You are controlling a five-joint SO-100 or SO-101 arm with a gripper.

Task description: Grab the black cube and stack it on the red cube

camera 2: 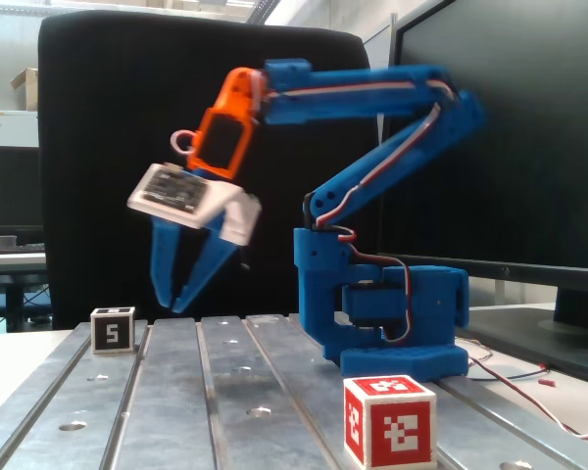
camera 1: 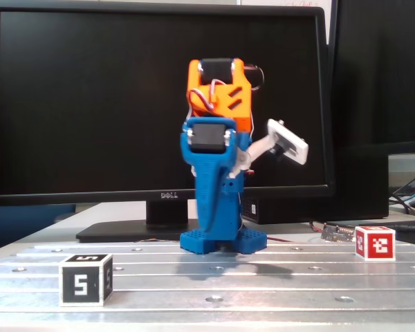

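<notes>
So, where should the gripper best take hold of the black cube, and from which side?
Probably from above, closing on two opposite upright faces of the black cube. It sits flat on the metal table with free space around it, and the gripper hangs pointing downward near it.

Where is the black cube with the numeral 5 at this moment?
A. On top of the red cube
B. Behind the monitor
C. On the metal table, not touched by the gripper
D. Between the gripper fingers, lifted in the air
C: the black cube stands on the metal table, while the gripper hangs above and beside it, holding nothing; the red cube stands apart.
</notes>
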